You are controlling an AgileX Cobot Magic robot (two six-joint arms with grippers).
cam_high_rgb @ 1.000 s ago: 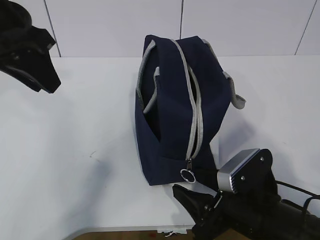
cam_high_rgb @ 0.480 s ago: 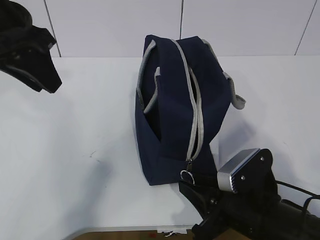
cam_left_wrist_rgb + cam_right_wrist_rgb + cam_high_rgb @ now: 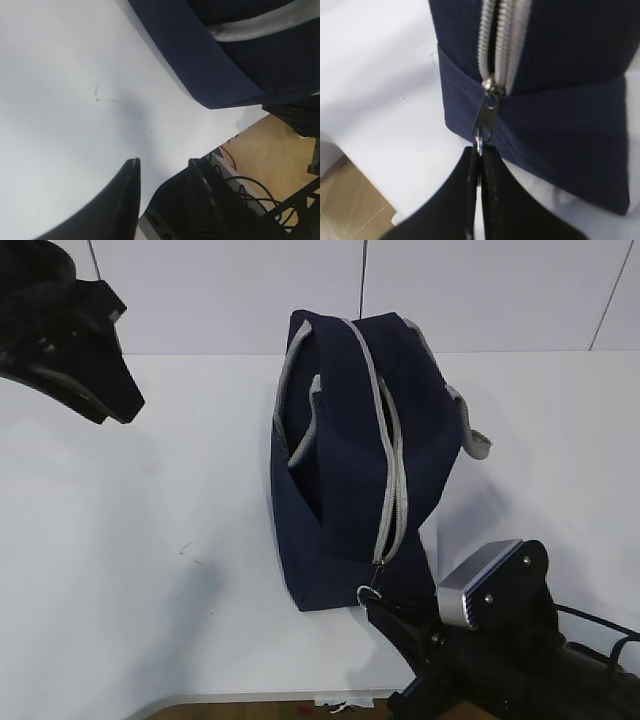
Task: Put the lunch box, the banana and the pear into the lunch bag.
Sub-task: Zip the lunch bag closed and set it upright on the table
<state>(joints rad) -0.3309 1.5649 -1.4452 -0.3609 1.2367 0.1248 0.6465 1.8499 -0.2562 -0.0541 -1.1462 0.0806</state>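
The navy lunch bag (image 3: 335, 470) stands on the white table (image 3: 150, 540), its grey zipper (image 3: 392, 490) running along the top toward me. My right gripper (image 3: 374, 606) is at the bag's near end, shut on the zipper's ring pull (image 3: 368, 592). In the right wrist view the jaws (image 3: 479, 150) pinch the ring below the slider tab (image 3: 485, 117) of the zipper (image 3: 502, 40). My left gripper (image 3: 115, 405) hangs open and empty above the table's far left; it also shows in the left wrist view (image 3: 162, 162). The lunch box, banana and pear are out of view.
Grey strap handles (image 3: 470, 420) hang off both sides of the bag. The bag's near corner (image 3: 225, 65) shows in the left wrist view, beside the table's front edge and cables (image 3: 250, 185) over the wooden floor below.
My right gripper has closed on the ring pull. The left arm has shifted a little to the right.
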